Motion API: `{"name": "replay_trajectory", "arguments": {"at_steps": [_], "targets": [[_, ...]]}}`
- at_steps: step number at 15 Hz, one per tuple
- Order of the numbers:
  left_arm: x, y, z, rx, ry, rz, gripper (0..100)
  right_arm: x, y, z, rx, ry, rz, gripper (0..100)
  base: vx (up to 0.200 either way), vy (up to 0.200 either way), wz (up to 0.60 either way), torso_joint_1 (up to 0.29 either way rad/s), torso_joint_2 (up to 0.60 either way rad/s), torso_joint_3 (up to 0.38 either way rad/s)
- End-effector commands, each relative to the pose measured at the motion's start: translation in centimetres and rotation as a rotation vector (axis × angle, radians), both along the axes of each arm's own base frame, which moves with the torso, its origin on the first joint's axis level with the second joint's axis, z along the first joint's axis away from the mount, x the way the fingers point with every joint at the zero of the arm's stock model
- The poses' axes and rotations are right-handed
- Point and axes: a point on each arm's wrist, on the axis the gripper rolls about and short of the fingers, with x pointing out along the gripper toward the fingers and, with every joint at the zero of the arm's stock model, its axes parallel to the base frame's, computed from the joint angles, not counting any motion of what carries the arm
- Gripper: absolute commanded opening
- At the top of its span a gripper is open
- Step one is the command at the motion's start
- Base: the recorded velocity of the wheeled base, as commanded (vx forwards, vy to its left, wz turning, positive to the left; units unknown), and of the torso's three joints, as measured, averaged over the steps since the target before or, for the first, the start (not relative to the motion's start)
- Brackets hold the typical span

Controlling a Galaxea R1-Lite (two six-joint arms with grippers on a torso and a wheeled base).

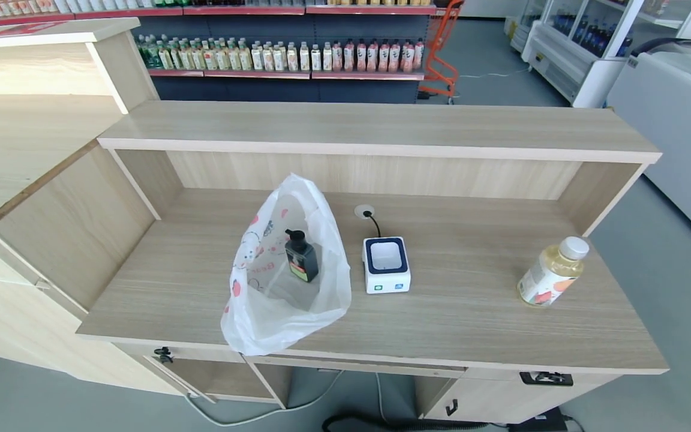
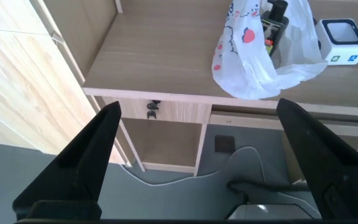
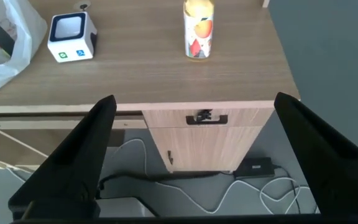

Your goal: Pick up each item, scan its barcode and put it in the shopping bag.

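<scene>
Juice bottle (image 1: 552, 273) sits near the counter (image 1: 471, 312) edge, so with left gripper (image 2: 199, 109) and right gripper (image 3: 194, 101) both wide open, we could tip it off.

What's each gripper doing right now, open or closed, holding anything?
Left gripper: open, holding nothing.
Right gripper: open, holding nothing.

Shop: checkout counter (image 1: 465, 300), stocked drink shelves (image 1: 285, 57), fridges (image 1: 579, 42).

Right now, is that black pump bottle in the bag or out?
In: the black pump bottle stands upright inside the open shopping bag.
</scene>
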Motion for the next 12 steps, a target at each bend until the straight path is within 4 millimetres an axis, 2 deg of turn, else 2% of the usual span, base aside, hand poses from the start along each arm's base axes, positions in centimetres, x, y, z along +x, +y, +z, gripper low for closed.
{"name": "replay_trajectory", "arguments": {"at_steps": [1, 12], "targets": [[0.0, 0.0, 0.0, 0.004, -0.001, -0.003, 100, 0.03, 0.0, 0.01, 0.001, 0.004, 0.0, 100, 0.0, -0.2, 0.0, -0.007, 0.0, 0.002], [0.0, 0.0, 0.0, 0.009, -0.001, -0.003, 100, 0.03, 0.0, 0.01, 0.002, 0.004, 0.0, 100, 0.0, -0.2, 0.0, 0.005, 0.0, 0.004]]}}
